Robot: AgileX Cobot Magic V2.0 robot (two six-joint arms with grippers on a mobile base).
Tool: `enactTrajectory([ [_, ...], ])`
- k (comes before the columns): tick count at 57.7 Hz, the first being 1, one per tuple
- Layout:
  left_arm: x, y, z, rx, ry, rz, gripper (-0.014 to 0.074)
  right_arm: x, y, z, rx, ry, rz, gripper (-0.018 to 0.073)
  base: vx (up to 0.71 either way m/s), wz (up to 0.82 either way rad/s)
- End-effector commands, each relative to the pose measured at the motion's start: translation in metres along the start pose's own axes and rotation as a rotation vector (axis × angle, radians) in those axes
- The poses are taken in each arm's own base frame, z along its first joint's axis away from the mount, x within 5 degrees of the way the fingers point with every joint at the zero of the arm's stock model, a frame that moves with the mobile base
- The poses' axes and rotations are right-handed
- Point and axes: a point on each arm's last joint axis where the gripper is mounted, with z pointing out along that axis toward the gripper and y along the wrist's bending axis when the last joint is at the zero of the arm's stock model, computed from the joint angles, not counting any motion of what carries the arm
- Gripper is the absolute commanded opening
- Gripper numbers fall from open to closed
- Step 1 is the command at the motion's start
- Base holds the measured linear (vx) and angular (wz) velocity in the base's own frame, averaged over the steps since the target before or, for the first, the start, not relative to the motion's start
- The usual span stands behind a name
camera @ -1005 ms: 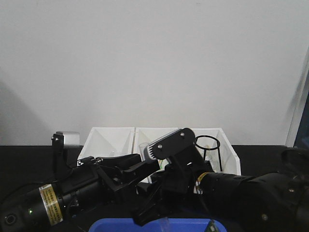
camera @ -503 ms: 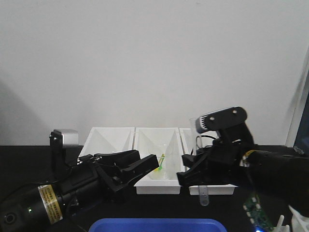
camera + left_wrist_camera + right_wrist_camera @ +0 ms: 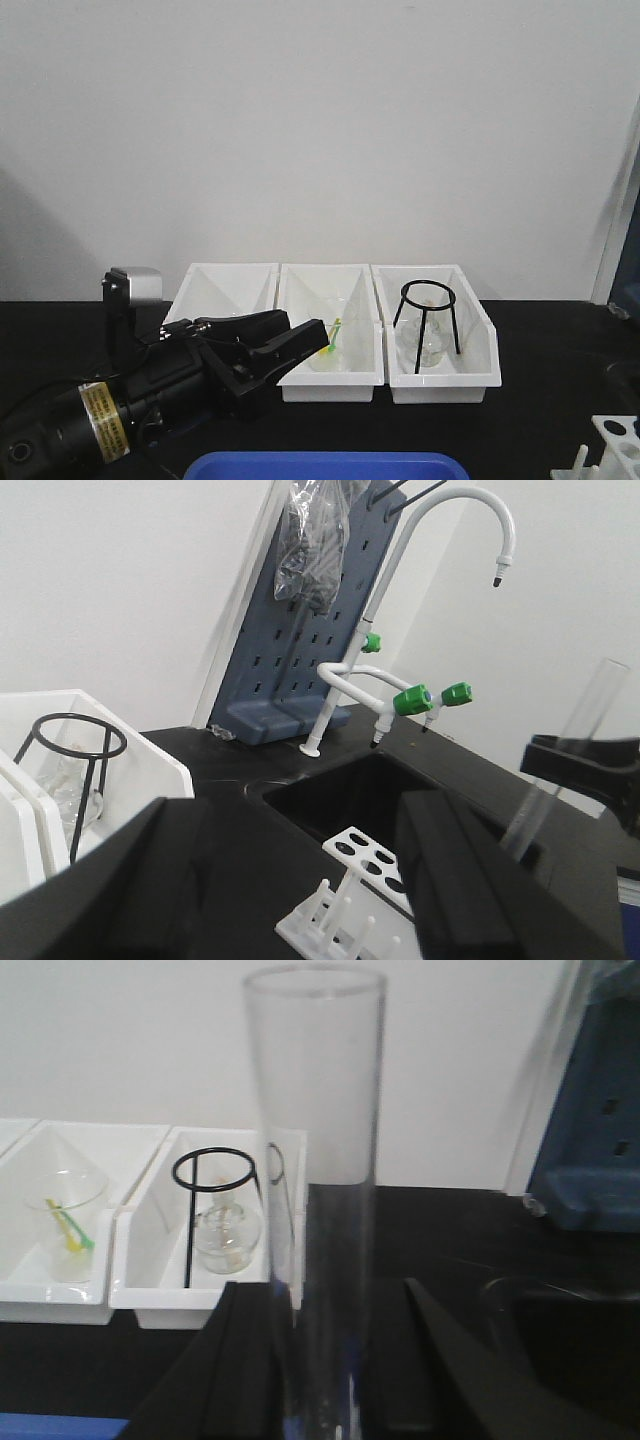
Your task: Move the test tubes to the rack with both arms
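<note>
right gripper (image 3: 330, 1390) gone from front view since 0.5 s ago | its jaws clamp upright test tube (image 3: 315, 1160), off to one side of rack (image 3: 365, 855) | left gripper (image 3: 300, 900) jaws wide, empty | keep tube vertical, centre over hole, lower slowly

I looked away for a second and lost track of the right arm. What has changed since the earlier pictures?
The right gripper, shut on a test tube, swung rightward from in front of the bins and out of the front view, uncovering the tripod. The left gripper stayed open and in place, and the bins did not move.
</note>
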Motion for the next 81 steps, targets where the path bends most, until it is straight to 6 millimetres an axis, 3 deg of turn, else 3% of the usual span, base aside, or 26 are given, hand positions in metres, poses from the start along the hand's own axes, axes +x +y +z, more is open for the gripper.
enactTrajectory([
  [1,-0.023,-0.017,-0.002,0.086,-0.112,0.003,0.0505,-0.008,-0.008,-0.009,0.069,-0.152,-0.013,-0.0006,0.00,0.00],
  [12,-0.023,-0.018,-0.002,0.091,-0.115,0.003,0.0505,0.020,-0.011,-0.003,0.117,-0.184,-0.059,-0.0006,0.00,0.00],
  [50,-0.023,-0.018,-0.002,0.093,-0.115,0.003,0.0505,0.057,-0.021,0.056,0.224,-0.110,-0.008,-0.0006,0.00,0.00],
  [81,-0.023,-0.018,-0.002,0.092,-0.115,0.003,0.0505,0.100,-0.022,0.037,0.263,-0.058,0.054,-0.0006,0.00,0.00],
])
